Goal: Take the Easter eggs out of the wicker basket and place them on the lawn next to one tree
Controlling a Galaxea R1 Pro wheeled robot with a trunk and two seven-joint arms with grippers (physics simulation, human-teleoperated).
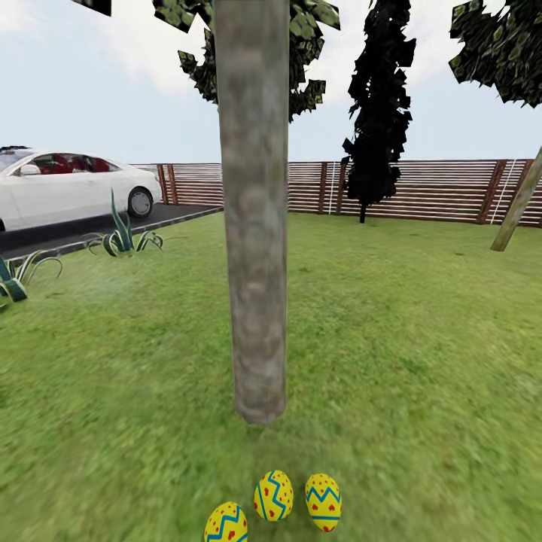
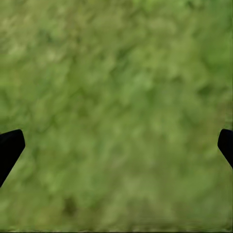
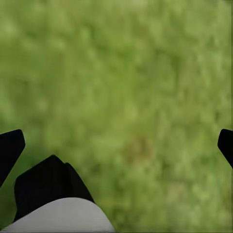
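On the lawn (image 1: 421,361) at the tree's (image 1: 252,226) foot, three eggs (image 1: 274,495) lie clustered, both end effectors, left (image 2: 116,145) and right (image 3: 116,145), spread and empty, so just back away gently without nudging them.

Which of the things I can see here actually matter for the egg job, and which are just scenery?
Job: three Easter eggs, the thick tree beside them, the lawn.

Scenery: white car, fence, black cypress-like tree, spiky plants.
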